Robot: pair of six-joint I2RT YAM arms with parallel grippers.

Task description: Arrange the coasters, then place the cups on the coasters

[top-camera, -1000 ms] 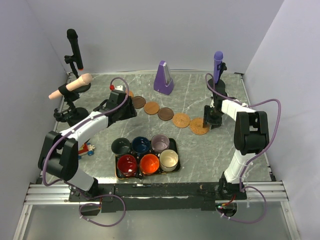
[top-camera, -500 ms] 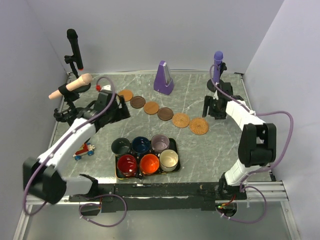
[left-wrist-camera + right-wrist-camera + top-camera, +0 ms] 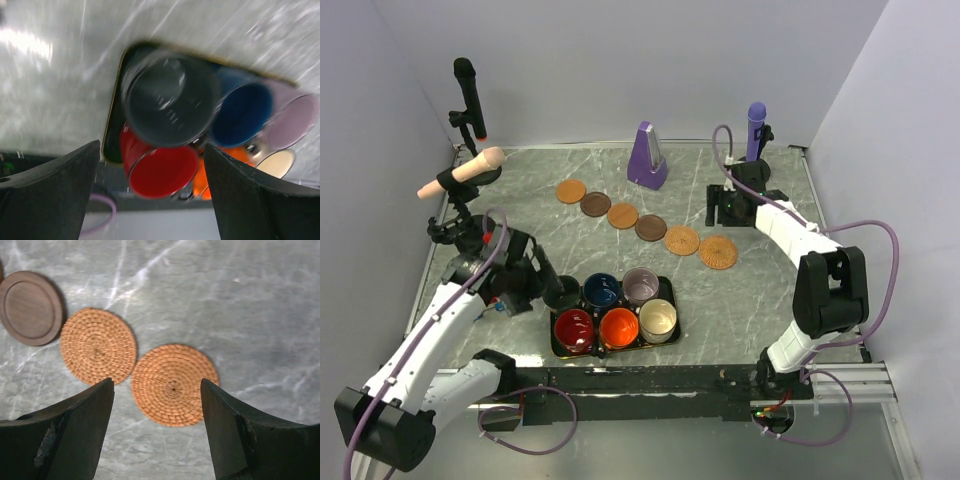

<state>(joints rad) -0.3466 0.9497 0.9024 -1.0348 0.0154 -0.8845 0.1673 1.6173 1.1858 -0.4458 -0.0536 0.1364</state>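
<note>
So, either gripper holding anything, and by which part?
Nothing held. Left gripper open over the dark green-grey mug; right gripper open above a woven orange round coaster.

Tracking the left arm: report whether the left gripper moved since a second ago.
Yes. The left gripper came from the coasters toward the near edge, now at the black tray.

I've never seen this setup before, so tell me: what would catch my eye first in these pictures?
A black rectangular tray at front centre holds six small glossy mugs: red, orange, cream, lilac, navy and dark grey-green. Behind it, six thin round coasters, four smooth brown and two woven orange, run in a diagonal line. A purple pyramid-shaped metronome stands at the back.
</note>
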